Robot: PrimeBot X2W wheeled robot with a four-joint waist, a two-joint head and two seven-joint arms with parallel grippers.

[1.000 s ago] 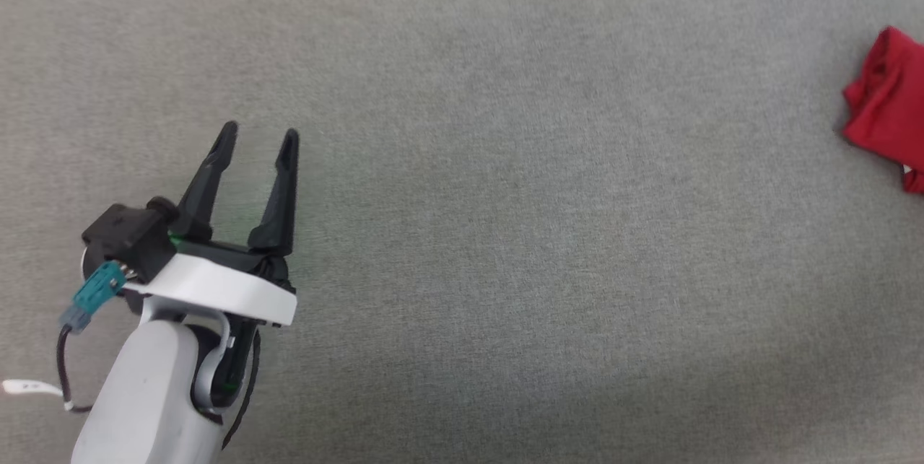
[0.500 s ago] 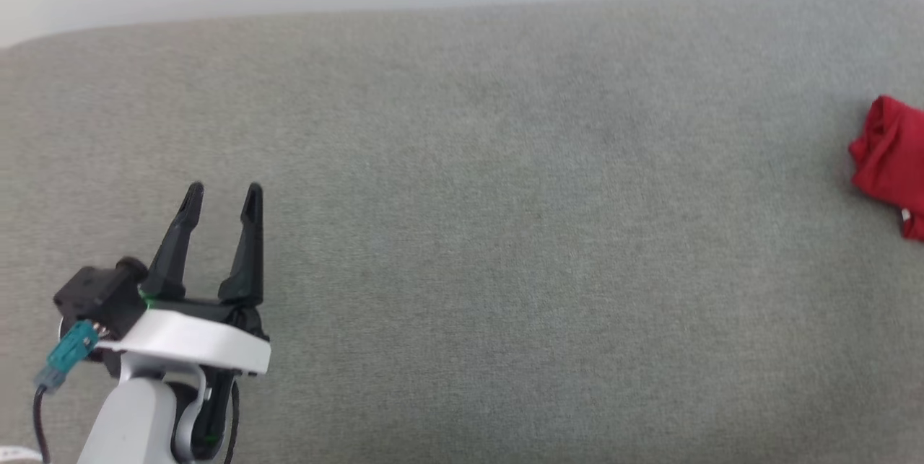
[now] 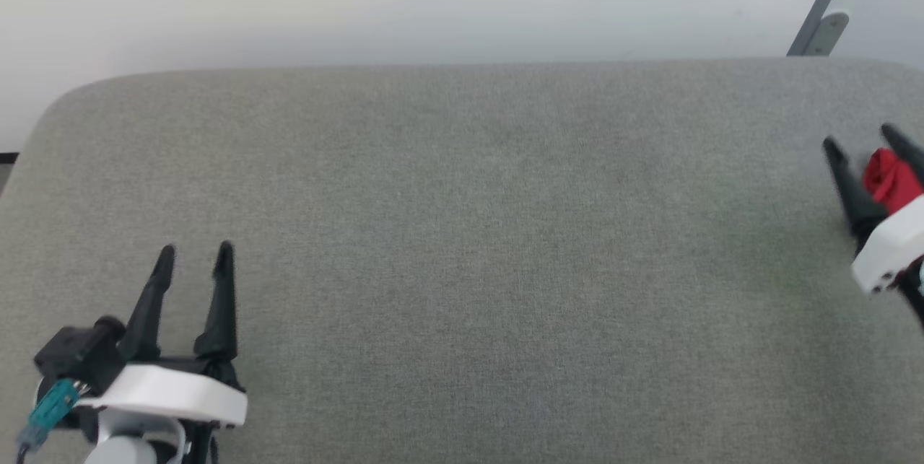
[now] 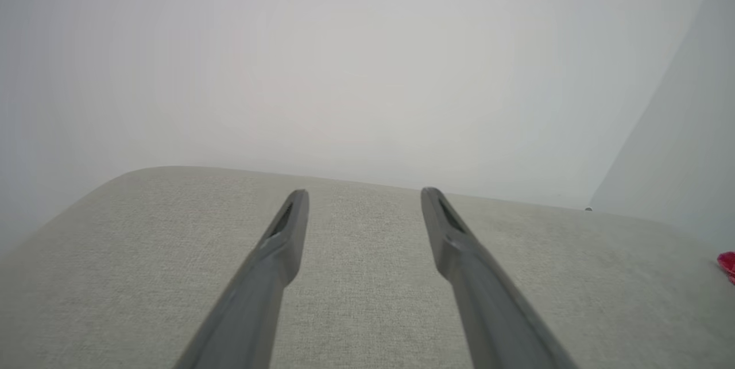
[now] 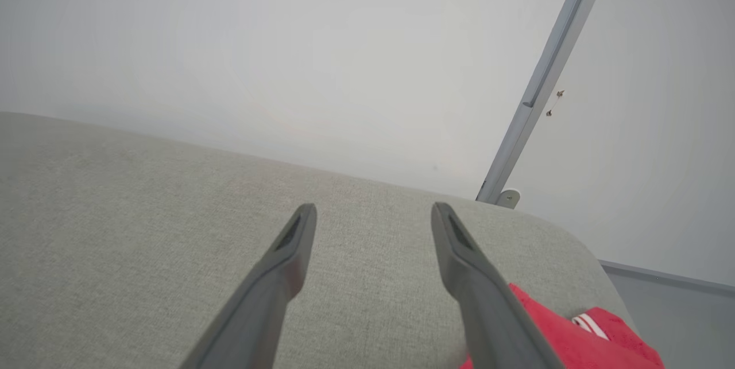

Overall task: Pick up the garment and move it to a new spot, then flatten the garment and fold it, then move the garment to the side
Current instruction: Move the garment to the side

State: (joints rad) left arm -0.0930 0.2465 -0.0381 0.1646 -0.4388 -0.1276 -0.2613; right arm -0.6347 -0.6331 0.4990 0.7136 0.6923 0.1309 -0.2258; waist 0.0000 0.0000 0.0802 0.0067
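**Head view:** an upholstered surface [image 3: 462, 247] in grey, rounded at the far corners, set against a pale wall [image 3: 433, 2]. Low at the left, the left gripper [image 3: 195, 251], fingers pointing up the picture, jaws spread wide and holding nothing, bare fabric between them. At the far right edge, the right gripper [image 3: 859, 138], partly cut off by the frame, jaws likewise wide apart. Seen through that gap, a bunched patch of the garment [image 3: 891, 179], red, lying near the right end of the surface and well apart from the left gripper. Contact between finger and cloth: impossible to tell from here. Behind, a slanted grey metal bar [image 3: 823, 9] against the wall.

**Left wrist view:** looking along the left gripper [image 4: 364, 194], two dark fingers fully parted over the upholstered surface [image 4: 143, 243], empty between. Far off at the right edge, a small scrap of red, the garment [image 4: 728, 263].

**Right wrist view:** looking along the right gripper [image 5: 374, 208], fingers wide open, nothing gripped, only the upholstered surface [image 5: 115, 231] in the gap. At the lower right, the garment [image 5: 580, 343], crumpled beside and partly behind the right-hand finger, close to the rounded corner of the surface, a bit of white stripe trim [image 5: 588, 323] showing. Beyond the corner, the metal bar [image 5: 545, 76] rising on a slant, a small bracket [image 5: 508, 197] at its foot.
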